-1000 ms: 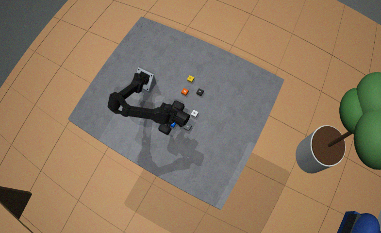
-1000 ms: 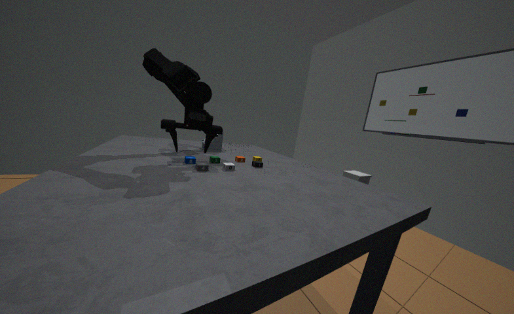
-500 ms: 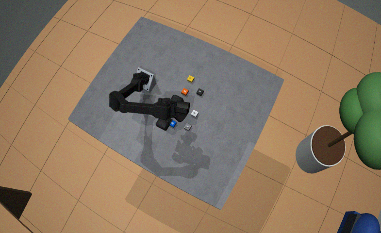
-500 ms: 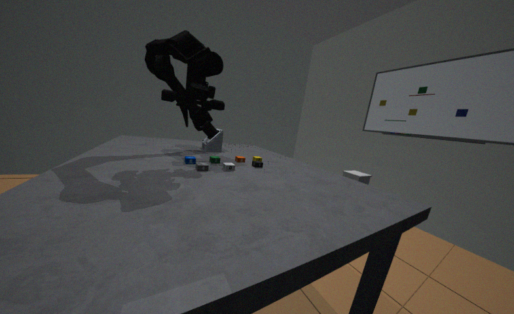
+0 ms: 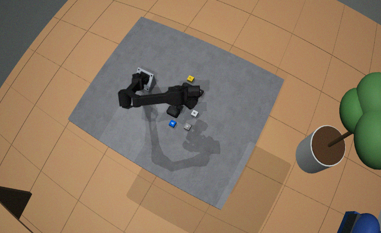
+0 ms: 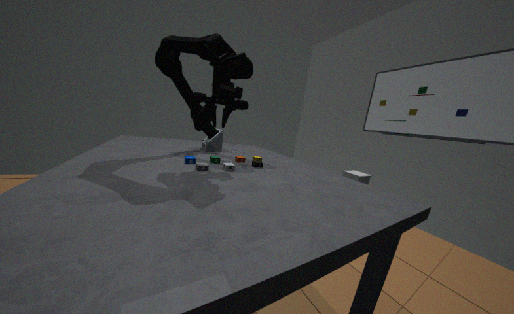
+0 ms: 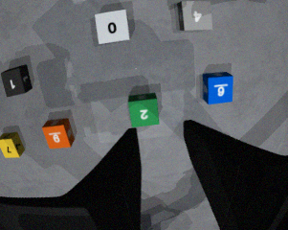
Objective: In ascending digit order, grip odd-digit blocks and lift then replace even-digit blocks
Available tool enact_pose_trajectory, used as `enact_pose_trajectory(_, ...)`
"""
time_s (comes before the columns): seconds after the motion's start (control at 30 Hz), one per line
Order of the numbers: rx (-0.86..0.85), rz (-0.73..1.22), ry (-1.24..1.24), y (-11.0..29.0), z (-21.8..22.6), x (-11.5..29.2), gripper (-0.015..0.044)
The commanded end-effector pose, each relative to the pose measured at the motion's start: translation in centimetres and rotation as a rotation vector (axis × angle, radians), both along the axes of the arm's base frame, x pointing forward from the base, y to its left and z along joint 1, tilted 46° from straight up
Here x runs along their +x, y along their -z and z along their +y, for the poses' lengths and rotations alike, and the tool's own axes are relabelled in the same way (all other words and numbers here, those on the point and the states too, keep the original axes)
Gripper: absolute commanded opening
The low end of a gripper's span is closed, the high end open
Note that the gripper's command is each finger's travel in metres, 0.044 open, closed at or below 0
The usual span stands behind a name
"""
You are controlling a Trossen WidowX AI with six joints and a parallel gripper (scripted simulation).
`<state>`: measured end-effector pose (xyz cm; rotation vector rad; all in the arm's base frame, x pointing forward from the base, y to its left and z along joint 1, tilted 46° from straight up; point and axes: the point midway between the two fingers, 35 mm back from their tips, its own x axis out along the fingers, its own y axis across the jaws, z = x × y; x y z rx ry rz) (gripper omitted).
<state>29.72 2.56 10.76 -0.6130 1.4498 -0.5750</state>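
Observation:
Seven small digit blocks lie on the grey table (image 5: 232, 95) (image 6: 95, 233). The wrist view shows the white 0 block (image 7: 112, 27), the grey 4 block (image 7: 196, 15), the blue block (image 7: 218, 87), the green 2 block (image 7: 144, 110), the black 1 block (image 7: 16, 80), the orange block (image 7: 58, 133) and the yellow block (image 7: 10, 145). My gripper (image 6: 218, 122) (image 7: 161, 132) hangs high above the blocks. Its fingers are drawn in, with nothing between them. In the top view the arm hides the green, orange and black blocks; the blue block (image 5: 172, 123), the grey block (image 5: 187, 126), the white block (image 5: 194, 113) and the yellow block (image 5: 190, 78) show.
The arm's base (image 5: 145, 77) (image 6: 213, 144) stands behind the blocks. A small white box (image 6: 357, 176) lies near the table's right edge. A potted plant (image 5: 321, 148) stands on the floor to the right, and a whiteboard (image 6: 458, 97) hangs on the wall.

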Motion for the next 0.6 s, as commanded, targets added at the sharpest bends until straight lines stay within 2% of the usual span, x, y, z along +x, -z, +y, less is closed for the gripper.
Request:
enact_pose_trajectory(0.0, 0.013, 0.012, -0.005, 4.8, 5.2, -0.6, 0.0120)
enact_pose_trajectory(0.3, -0.017, 0.010, 0.009, 14.8, 13.7, -5.9, 0.0120)
enact_pose_trajectory(0.53, -0.021, 0.009, 0.010, 15.4, 14.0, -6.3, 0.0120)
enact_pose_trajectory(0.57, -0.021, 0.008, 0.010, 15.6, 13.8, -6.3, 0.0146)
